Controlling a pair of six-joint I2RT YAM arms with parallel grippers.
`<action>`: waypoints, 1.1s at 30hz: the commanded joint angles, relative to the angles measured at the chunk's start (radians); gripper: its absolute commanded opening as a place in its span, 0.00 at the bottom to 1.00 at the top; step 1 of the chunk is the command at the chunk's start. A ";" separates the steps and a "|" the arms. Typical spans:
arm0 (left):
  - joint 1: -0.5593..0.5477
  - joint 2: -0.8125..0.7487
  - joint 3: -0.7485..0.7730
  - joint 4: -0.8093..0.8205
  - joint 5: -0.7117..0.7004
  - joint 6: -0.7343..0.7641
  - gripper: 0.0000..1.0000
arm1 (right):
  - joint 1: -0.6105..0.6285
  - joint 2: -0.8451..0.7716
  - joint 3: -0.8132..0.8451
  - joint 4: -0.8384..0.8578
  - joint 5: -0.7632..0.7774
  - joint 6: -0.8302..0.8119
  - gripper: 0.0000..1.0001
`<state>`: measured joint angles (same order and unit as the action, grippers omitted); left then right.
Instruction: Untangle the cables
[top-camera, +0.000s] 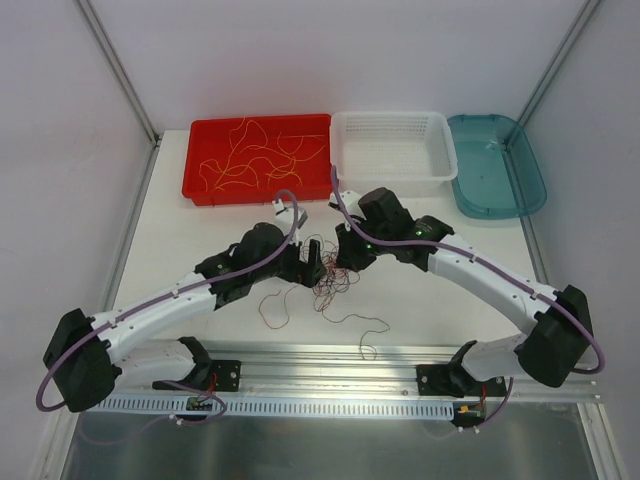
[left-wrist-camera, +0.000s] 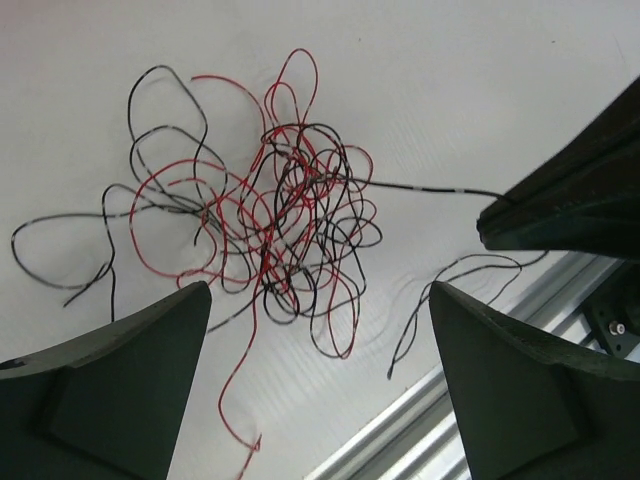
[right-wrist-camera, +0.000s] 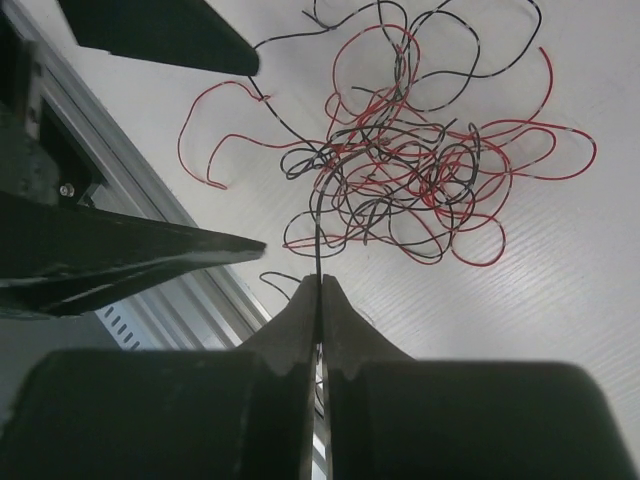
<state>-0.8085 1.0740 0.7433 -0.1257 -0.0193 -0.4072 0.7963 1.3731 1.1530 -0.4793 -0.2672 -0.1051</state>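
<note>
Right jaws, closest in the right wrist view, are pinched shut on one black strand (right-wrist-camera: 316, 230) that runs straight up into the cables (right-wrist-camera: 410, 170). Left jaws are spread wide and hold nothing, hanging over the clump with a finger on either side.

Cables are a red-and-black knot on the desk (top-camera: 180, 230) between the two arms, with loose tails trailing toward the near edge.

Step in hand, my read: draw that black strand free.

- Drop the left jaws and clamp the bulk of the knot first, otherwise the whole clump probably just drags along.
- Pull with the right arm low and slow, in line with the strand and away from the knot.
- If loops cinch tighter, stop, back off and re-grip closer to the crossing.
- Thin wire could slip through the pinch, so watch for that.
</note>
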 joint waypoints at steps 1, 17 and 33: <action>-0.020 0.067 -0.038 0.234 -0.021 0.080 0.92 | 0.011 -0.058 0.059 -0.035 0.013 -0.001 0.01; -0.027 0.383 -0.061 0.554 -0.105 -0.036 0.54 | 0.035 -0.124 0.080 -0.047 -0.015 0.041 0.01; 0.029 0.408 -0.048 0.327 -0.291 -0.177 0.16 | -0.156 -0.239 0.528 -0.334 0.120 -0.065 0.01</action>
<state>-0.8337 1.4845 0.7254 0.3485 -0.2142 -0.5438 0.7124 1.2354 1.5280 -0.7872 -0.1631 -0.1440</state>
